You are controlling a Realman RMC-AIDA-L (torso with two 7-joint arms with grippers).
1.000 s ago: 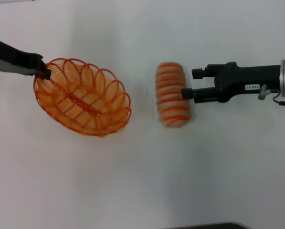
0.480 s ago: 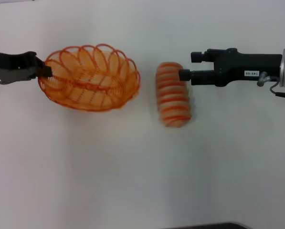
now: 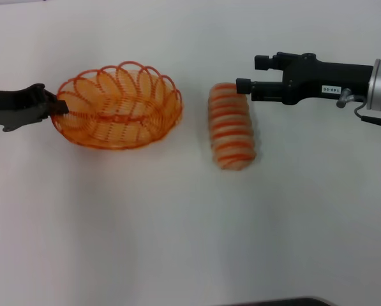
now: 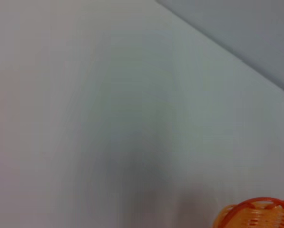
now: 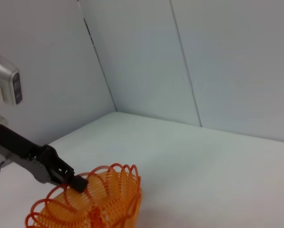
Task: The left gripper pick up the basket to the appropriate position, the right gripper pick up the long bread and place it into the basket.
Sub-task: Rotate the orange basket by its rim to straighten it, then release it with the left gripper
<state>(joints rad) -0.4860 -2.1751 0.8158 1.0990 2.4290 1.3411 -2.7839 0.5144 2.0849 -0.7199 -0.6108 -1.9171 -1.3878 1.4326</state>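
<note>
A: Where's the basket (image 3: pixel 118 106)?
B: On the left side of the white table (image 3: pixel 177 229), gripped at its left end — the left gripper (image 3: pixel 57 106) has its fingers pinching the looped rim there. The right wrist view shows the same pinch on the rim, and the left wrist view catches only a sliver of orange wire.

A: And the long bread (image 3: pixel 230 126)?
B: Lying on the table just right of the basket, apart from it, its length running away from the robot.

A: Is the right gripper (image 3: pixel 244 74) holding it?
B: No. It reaches in from the right at the loaf's far end — fingers spread, one over that end, the other beyond it.
</note>
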